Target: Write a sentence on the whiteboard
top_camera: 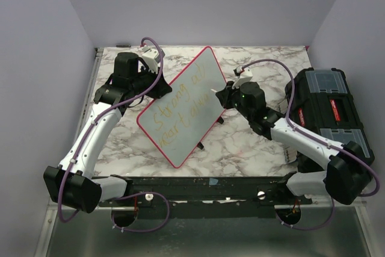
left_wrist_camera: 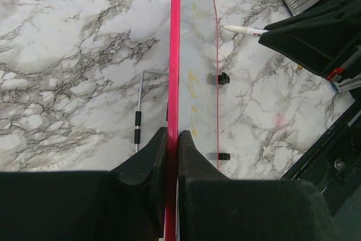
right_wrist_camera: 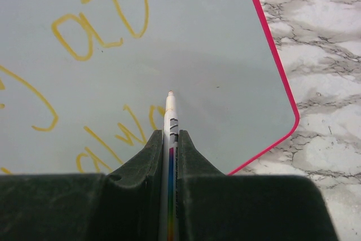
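**Board clamped by left, marker pinched by right, pen tip at second line**

The large rounded-corner whiteboard with glossy pale grey surface and thin red-pink rim [top_camera: 191, 91] sits mid-tabletop, angled diagonally, between the two arms. The left pincer [left_wrist_camera: 172, 139] is pressed together on the board's red rim, one finger on each face; its wrist view sees the board edge-on. Small black feet [left_wrist_camera: 221, 78] stick out past the board's opposite edge. A thin bent metal rod with black sleeves [left_wrist_camera: 138, 114] is part of the board's stand, behind the board on the white grey-veined marble tabletop [top_camera: 246, 145].

The right pincer [right_wrist_camera: 170, 136] is pinching a slim white marker with a rainbow stripe [right_wrist_camera: 171, 114], tip pointing at the board. Whether the tip touches the surface, cannot tell.

The sentence in yellow-orange cursive [top_camera: 180, 108] runs in two lines across the board: top reads roughly "Strong all", the lower one "heart alw", and the marker tip is just past those last letters.

Container: a black plastic toolbox with clear lid compartments and red latches [top_camera: 328, 108] at the right edge of the tabletop, beside the right arm, lid closed. Contents not readable through the lid.
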Controlling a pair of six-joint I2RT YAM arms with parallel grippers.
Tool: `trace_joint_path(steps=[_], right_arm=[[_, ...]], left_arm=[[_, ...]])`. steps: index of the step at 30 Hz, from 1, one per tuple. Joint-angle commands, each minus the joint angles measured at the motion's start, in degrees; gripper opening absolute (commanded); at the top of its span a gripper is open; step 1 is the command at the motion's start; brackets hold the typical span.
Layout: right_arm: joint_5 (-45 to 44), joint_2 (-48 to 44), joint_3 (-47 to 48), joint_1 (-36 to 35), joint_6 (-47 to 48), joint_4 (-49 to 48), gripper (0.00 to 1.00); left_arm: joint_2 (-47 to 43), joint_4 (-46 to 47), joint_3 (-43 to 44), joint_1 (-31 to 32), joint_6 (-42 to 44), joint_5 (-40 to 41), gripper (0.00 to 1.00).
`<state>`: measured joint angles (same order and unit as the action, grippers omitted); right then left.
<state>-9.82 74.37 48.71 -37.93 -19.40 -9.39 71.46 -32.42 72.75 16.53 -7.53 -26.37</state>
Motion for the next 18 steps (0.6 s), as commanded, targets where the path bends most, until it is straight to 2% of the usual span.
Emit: trace_joint_path(steps=[1, 18], right_arm=[[0.21, 1.76, 2.13, -0.27, -0.06, -0.77, 0.01], [2.62, 6.29, 2.07, -0.3, -1.74, -3.9, 0.01]], left_arm=[[-0.18, -1.51, 0.55, 0.43, 4.38, 2.75, 0.0], [-0.26, -1.68, 0.64, 0.52, 4.39, 2.86, 0.0]])
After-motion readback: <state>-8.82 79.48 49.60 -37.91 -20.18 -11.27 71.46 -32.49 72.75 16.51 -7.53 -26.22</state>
